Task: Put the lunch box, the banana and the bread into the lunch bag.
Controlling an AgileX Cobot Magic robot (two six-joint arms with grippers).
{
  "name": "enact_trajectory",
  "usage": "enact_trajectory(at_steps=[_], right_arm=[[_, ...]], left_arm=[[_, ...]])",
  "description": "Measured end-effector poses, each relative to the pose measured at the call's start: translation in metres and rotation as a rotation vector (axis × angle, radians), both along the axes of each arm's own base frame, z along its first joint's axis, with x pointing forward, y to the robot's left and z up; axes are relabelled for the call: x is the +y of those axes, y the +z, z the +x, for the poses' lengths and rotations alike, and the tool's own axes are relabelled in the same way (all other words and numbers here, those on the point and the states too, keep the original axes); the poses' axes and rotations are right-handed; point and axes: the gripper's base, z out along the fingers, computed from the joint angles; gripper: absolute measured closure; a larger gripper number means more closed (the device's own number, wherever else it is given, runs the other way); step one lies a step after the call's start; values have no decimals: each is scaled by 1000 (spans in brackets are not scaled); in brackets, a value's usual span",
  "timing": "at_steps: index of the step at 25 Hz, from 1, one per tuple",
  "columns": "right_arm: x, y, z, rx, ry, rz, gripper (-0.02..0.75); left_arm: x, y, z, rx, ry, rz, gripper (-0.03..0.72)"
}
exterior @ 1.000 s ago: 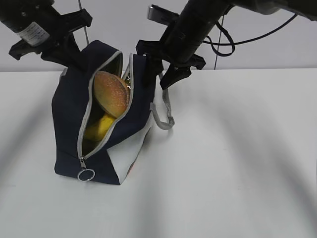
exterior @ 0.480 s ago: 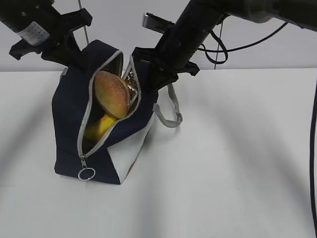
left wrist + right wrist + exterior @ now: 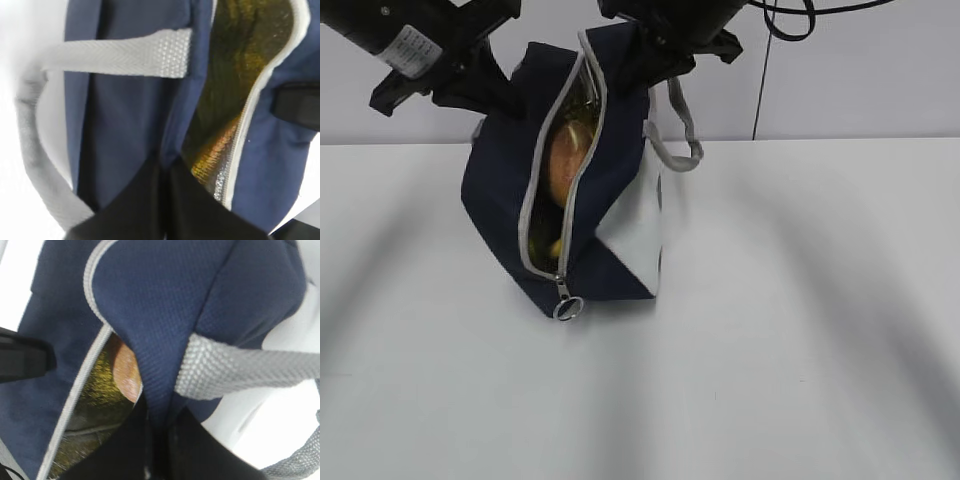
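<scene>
The navy lunch bag [image 3: 615, 150] hangs tilted, held up by both rims, its lower corner down at the table. My left gripper [image 3: 508, 88] is shut on the left rim's navy fabric [image 3: 125, 125]; my right gripper [image 3: 645, 55] is shut on the right rim [image 3: 165, 340]. Through the narrow zipper gap show the golden bread [image 3: 565, 160] and, below it, the yellow banana [image 3: 552, 246]. The right wrist view also catches the bread [image 3: 125, 371] beside the silver lining [image 3: 90, 405]. The lunch box is hidden.
The zipper's ring pull [image 3: 568, 308] dangles at the bag's lowest point. A grey handle [image 3: 682, 130] loops off the right side, and another handle [image 3: 120, 57] crosses the left wrist view. The white table [image 3: 800, 320] stretches around the bag.
My right gripper went from open to shut on the bag's right rim. Both arms then raised the bag and shifted it right; its mouth narrowed and the bread sank deeper.
</scene>
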Motion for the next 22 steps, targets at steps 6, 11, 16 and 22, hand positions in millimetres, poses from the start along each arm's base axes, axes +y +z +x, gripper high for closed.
enact_trajectory(at_steps=[6, 11, 16, 22], right_arm=[[-4, -1, 1, -2, -14, -31, 750], [-9, -3, 3, -13, -31, -83, 750], [-9, -3, 3, -15, -34, -90, 750], [-10, -6, 4, -12, -37, -103, 750]], left_arm=[[-10, 2, 0, -18, -2, -31, 691], [-14, 3, 2, -51, 11, -40, 691], [-16, -1, 7, -61, 26, -46, 691], [-19, -12, 13, -36, 39, -68, 691]])
